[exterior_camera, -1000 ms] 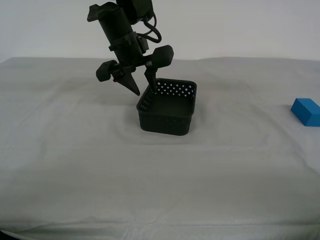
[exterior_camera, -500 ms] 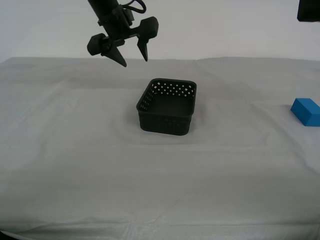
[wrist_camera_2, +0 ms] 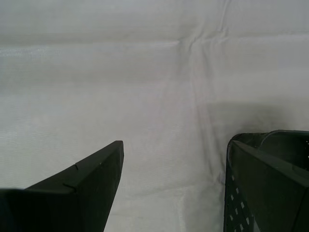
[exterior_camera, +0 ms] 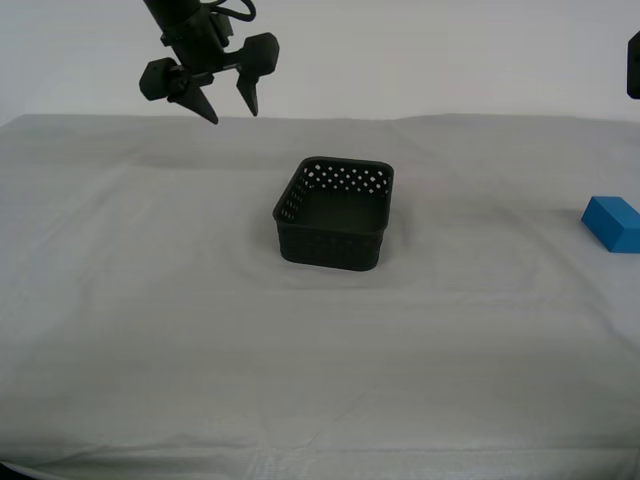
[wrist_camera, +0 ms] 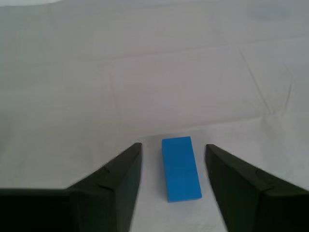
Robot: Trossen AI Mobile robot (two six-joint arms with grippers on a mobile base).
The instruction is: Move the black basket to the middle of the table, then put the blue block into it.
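Basket (exterior_camera: 334, 213) sits mid-table (exterior_camera: 150, 320), below and beside my second gripper (exterior_camera: 228, 98), jaws spread and empty. My first gripper (wrist_camera: 171, 159) hangs wide open, straddling the blue block (wrist_camera: 180, 168) from above, likely lining up the grab.

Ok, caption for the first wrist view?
Open first pincer above the blue block on the white cloth.

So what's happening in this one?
The black basket sits alone near the middle of the table, empty. My second hand hangs open above and beside it, holding nothing. My first hand is open over the blue block, which lies untouched near the exterior view's right edge.
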